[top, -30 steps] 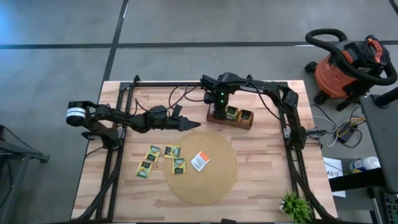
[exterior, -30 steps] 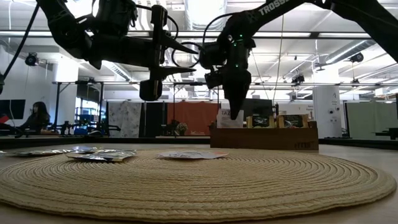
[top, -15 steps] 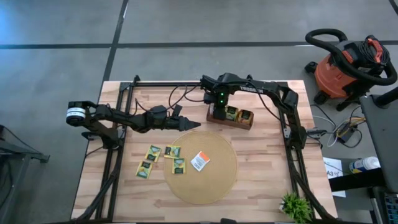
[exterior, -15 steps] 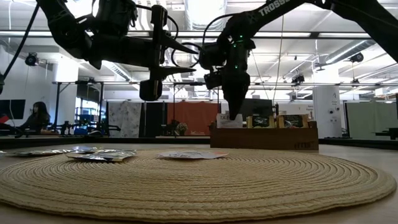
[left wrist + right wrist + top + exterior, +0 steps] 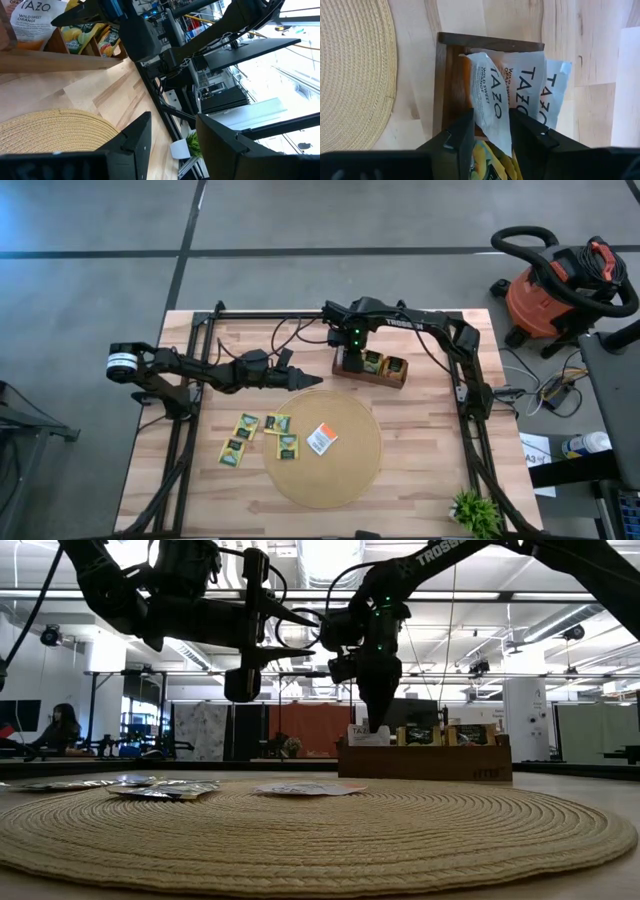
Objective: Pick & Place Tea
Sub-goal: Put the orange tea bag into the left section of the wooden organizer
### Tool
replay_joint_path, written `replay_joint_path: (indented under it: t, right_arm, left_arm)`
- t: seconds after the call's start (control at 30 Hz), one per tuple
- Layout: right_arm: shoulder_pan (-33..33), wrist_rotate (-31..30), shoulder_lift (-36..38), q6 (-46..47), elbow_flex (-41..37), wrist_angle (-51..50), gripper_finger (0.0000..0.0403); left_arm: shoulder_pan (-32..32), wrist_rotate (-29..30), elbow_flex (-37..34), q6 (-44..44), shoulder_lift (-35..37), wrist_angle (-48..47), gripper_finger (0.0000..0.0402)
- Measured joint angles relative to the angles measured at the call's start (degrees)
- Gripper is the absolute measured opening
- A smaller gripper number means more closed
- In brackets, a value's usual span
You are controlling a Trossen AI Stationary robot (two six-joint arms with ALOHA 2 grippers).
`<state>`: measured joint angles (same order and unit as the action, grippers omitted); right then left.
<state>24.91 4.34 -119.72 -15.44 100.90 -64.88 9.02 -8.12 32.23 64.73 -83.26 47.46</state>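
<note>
I see my right gripper (image 5: pixel 490 132) over the wooden box (image 5: pixel 372 369), fingers apart around a white sachet (image 5: pixel 490 107) standing in its end compartment. Left gripper (image 5: pixel 170 135) hovers, fingers apart.

White sachets (image 5: pixel 492 95) read "TAZO", one (image 5: pixel 35 20) "WILD SWEET ORANGE".

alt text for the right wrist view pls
The right gripper hangs open over the end compartment of a wooden box, its fingers either side of a white-and-orange tea sachet standing among others; a woven mat lies beside the box.
</note>
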Motion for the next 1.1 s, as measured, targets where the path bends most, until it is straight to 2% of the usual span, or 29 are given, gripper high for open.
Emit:
replay_joint_path:
  t: [0.4, 0.7, 1.1]
  right_arm:
    - [0.0, -0.2, 2.1, 0.0, 0.0, -0.8, 0.0107]
    - [0.0, -3.0, 4.0, 1.7, 0.0, -1.4, 0.0102]
    - [-0.5, -3.0, 14.1, 9.1, 0.0, -3.5, 0.0094]
  left_arm:
    - [0.0, -0.2, 0.0, 0.0, 0.0, 0.0, 0.0149]
    - [0.0, -0.3, 0.0, -0.2, 0.0, 0.0, 0.0149]
    - [0.0, -0.2, 0.0, -0.6, 0.0, 0.0, 0.0149]
